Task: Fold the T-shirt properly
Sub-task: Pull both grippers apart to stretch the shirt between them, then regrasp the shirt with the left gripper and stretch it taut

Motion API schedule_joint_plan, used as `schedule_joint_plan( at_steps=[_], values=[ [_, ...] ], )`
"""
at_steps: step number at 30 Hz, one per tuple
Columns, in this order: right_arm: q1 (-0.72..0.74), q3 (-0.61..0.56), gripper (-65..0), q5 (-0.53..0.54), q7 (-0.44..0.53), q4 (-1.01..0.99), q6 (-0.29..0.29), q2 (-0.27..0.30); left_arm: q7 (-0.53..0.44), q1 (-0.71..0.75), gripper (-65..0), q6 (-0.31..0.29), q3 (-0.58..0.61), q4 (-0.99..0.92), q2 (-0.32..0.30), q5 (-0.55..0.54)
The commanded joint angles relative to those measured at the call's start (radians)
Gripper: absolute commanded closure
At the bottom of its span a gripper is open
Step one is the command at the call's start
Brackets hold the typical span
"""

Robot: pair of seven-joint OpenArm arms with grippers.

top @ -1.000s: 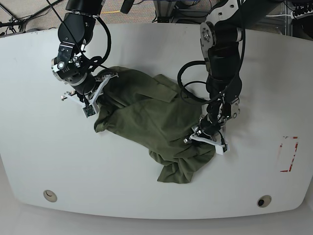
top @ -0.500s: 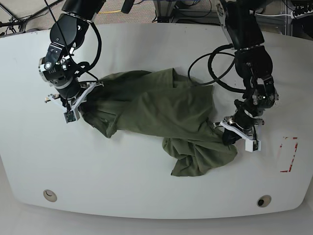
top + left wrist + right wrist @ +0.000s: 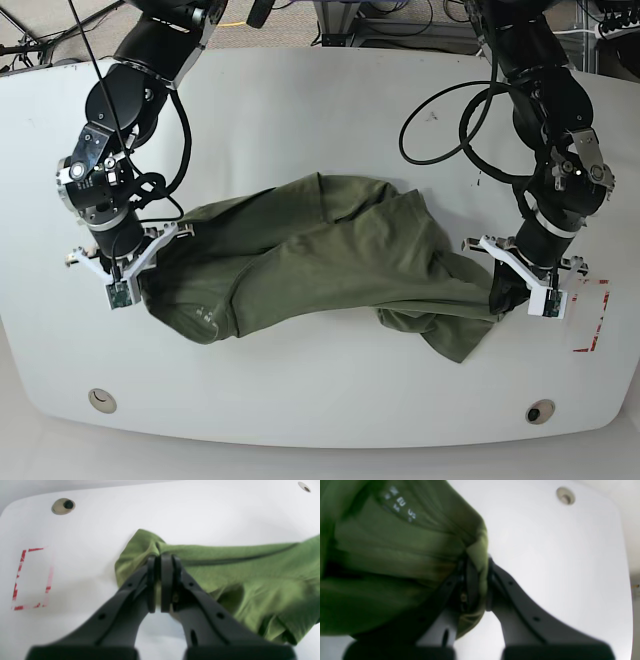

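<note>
The olive-green T-shirt (image 3: pixel 320 260) hangs stretched between my grippers above the middle of the white table (image 3: pixel 320 110), wrinkled and partly bunched at its lower right. My left gripper (image 3: pixel 508 290) is shut on the shirt's right end, near the red tape mark; in the left wrist view the gripper (image 3: pixel 160 560) pinches a fold of the T-shirt (image 3: pixel 250 572). My right gripper (image 3: pixel 140 275) is shut on the shirt's left end, and in the right wrist view the gripper (image 3: pixel 477 570) clamps a rolled edge of the T-shirt (image 3: pixel 395 555), whose printed size label shows.
A red tape rectangle (image 3: pixel 590 315) marks the table at the right, just beyond the left gripper. Two round holes sit near the front edge, one hole (image 3: pixel 101 400) at left and one hole (image 3: pixel 540 411) at right. Cables hang behind the arms.
Both arms have pulled apart: the right gripper moved left and toward the front, the left gripper moved right, stretching the T-shirt wider above the table.
</note>
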Motion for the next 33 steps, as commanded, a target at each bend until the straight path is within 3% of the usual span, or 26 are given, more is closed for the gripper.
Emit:
schedule_joint_plan(
  at_steps=[1,3,6,9,15,22,28,33],
  values=[
    [0.073,0.0,0.0,0.005,0.025,0.019,-0.001,0.01,-0.027,-0.049,-0.3,0.003,-0.001,0.036,-0.022,-0.007],
    [0.116,0.0,0.0,0.002,0.017,0.019,-0.001,0.011,-0.027,-0.078,-0.3,0.003,-0.001,0.04,-0.029,-0.007],
    [0.199,-0.005,0.0,0.011,-0.046,0.017,-0.001,0.057,-0.027,-0.139,-0.3,0.007,-0.001,0.059,-0.032,-0.004],
    [0.263,-0.05,0.0,0.009,-0.084,0.017,-0.001,0.083,-0.026,-0.187,-0.3,0.009,-0.001,0.067,-0.07,-0.004],
    [0.343,-0.108,0.0,0.0,-0.089,0.025,-0.001,0.103,-0.021,-0.287,-0.3,0.009,-0.001,0.079,-0.085,-0.007],
    [0.464,-0.166,0.0,0.0,-0.09,-0.01,-0.001,0.169,0.023,-0.445,-0.4,0.009,-0.001,0.076,-0.128,-0.003],
    [0.471,-0.186,0.0,0.0,-0.09,-0.013,-0.001,0.182,0.109,-0.454,-0.6,0.006,-0.001,0.078,-0.124,-0.006],
    [0.431,-0.183,0.0,0.0,-0.086,-0.015,-0.001,0.18,0.134,-0.353,-3.1,0.006,0.0,0.047,-0.095,-0.006]
  ],
)
